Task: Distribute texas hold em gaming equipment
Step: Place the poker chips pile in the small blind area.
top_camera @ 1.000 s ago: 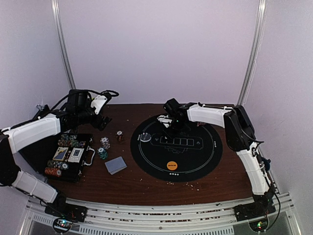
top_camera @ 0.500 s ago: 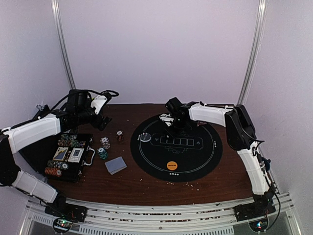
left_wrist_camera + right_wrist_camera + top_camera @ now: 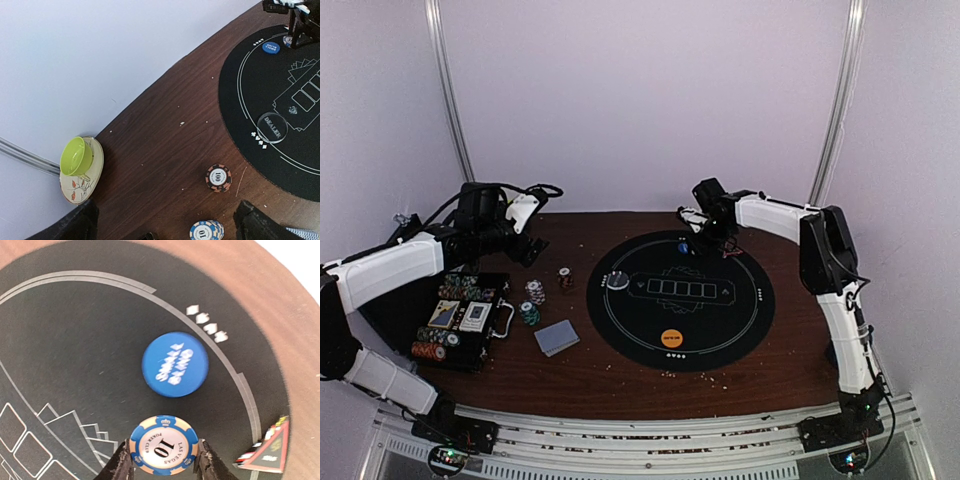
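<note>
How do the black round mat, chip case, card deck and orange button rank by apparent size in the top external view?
Largest to smallest:
1. black round mat
2. chip case
3. card deck
4. orange button
The gaps are plain, so nearness to the camera does not change the order.

I see a green cup (image 3: 76, 156) on a floral saucer (image 3: 89, 182) on the table (image 3: 160, 140), up-left of my left fingers (image 3: 257, 224); a black mat (image 3: 75, 330) lies beneath the right fingers (image 3: 121, 464).
</note>
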You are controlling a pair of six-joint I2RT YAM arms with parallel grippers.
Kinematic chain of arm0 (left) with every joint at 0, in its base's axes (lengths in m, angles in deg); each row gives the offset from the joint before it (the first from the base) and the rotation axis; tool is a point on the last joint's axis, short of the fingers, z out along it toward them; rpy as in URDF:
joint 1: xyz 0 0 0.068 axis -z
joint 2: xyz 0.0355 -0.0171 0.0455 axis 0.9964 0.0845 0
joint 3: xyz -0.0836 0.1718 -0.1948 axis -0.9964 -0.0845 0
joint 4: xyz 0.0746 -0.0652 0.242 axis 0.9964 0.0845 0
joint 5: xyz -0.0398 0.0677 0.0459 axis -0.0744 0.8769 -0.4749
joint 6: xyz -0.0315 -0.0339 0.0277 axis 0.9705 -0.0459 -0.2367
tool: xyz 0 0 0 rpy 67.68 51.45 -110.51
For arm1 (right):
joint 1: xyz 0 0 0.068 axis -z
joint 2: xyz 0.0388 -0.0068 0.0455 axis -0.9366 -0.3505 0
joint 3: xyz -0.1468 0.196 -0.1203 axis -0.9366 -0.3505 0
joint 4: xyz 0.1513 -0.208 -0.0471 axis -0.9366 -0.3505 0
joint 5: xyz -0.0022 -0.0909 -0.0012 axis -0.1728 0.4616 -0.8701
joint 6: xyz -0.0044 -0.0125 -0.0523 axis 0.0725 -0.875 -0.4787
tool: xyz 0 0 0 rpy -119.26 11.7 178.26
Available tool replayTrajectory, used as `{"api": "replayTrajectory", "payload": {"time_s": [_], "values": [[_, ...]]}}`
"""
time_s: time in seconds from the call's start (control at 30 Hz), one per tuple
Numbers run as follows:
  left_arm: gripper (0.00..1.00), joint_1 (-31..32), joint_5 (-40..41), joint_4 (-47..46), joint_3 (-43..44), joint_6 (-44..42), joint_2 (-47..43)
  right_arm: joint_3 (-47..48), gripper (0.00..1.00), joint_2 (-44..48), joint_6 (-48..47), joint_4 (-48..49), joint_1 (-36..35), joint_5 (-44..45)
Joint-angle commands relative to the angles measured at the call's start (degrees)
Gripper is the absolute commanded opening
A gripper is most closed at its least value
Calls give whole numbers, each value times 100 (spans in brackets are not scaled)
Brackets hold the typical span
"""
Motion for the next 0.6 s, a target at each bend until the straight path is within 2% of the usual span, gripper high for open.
{"api": "replayTrajectory", "payload": {"time_s": [0.0, 0.57], "values": [[98, -43, -31, -320, -38, 76, -40, 237, 30, 309, -26, 136, 139, 209], [98, -38, -75, -311, -52, 77, -63, 340, 31, 296, -226, 298, 485, 470]]}}
